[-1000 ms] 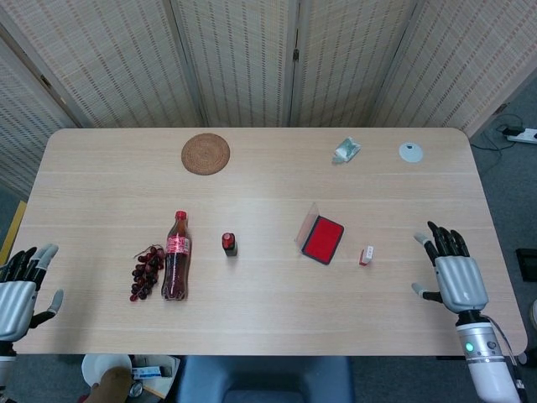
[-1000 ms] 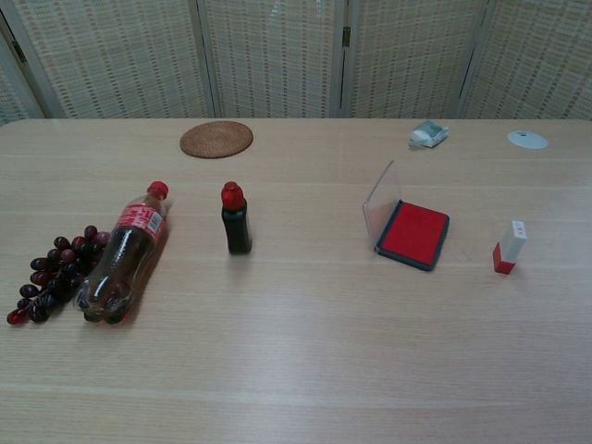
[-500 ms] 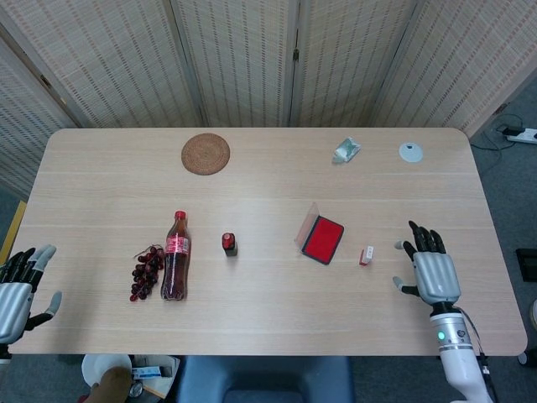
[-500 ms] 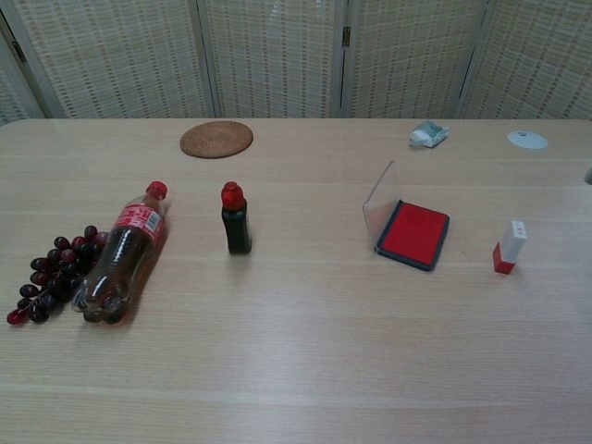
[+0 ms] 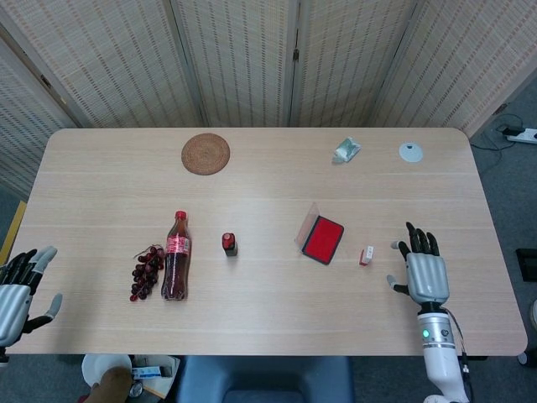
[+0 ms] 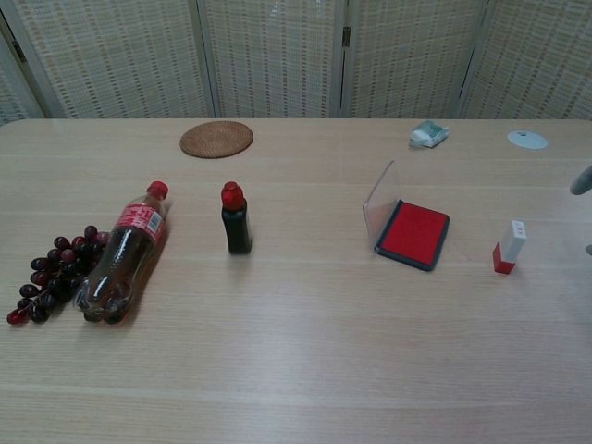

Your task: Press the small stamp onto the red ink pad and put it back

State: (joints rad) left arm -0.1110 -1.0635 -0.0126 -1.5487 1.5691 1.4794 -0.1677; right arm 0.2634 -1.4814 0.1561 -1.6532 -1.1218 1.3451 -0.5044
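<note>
The small stamp (image 5: 367, 255) (image 6: 508, 247), white with a red base, stands upright on the table just right of the red ink pad (image 5: 323, 239) (image 6: 413, 233), whose clear lid is tipped open on its left side. My right hand (image 5: 424, 270) hovers to the right of the stamp, fingers spread and empty, a short gap away. In the chest view only a fingertip (image 6: 582, 179) shows at the right edge. My left hand (image 5: 17, 290) hangs open off the table's front left corner.
A cola bottle (image 5: 174, 259) lies beside a bunch of dark grapes (image 5: 146, 271). A small dark bottle with a red cap (image 5: 228, 244) stands mid-table. A woven coaster (image 5: 205, 154), a crumpled packet (image 5: 346, 150) and a white disc (image 5: 410, 152) sit along the far side.
My right hand has moved left toward the stamp, from the table's right edge, and a fingertip now enters the chest view. The left hand has barely shifted.
</note>
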